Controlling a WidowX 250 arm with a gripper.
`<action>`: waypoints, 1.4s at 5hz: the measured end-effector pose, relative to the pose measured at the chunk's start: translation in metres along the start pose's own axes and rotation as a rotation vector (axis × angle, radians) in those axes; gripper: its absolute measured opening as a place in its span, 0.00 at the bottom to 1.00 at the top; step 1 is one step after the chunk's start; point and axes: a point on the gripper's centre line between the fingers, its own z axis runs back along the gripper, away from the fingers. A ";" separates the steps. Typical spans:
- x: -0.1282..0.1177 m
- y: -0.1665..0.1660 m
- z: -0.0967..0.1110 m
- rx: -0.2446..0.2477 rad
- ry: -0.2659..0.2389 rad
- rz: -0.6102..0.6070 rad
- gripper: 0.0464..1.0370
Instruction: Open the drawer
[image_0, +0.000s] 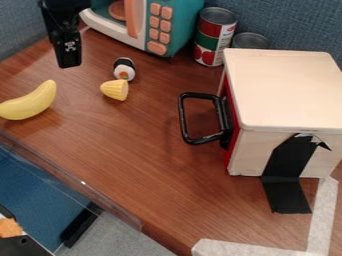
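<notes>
The drawer unit is a cream box (287, 90) on the right side of the table, taped down with black tape at its near side. Its red drawer front (231, 120) faces left and looks closed against the box. A black loop handle (184, 120) sticks out from that front towards the left. My gripper (69, 65) hangs at the upper left, well away from the handle, above the table near the toy microwave; how its fingers stand cannot be made out.
A yellow banana (30, 102), a yellow corn piece (115, 90) and a sushi toy (124, 69) lie on the left. Behind stand a teal microwave (175, 25) and cans (215, 37). A clear edge guard (80, 187) runs along the table's lower left.
</notes>
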 end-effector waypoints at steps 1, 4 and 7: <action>-0.001 -0.002 -0.007 -0.027 0.014 0.010 0.96; 0.021 -0.053 -0.021 -0.230 0.065 0.256 0.96; 0.070 -0.126 -0.028 -0.345 0.042 0.678 0.96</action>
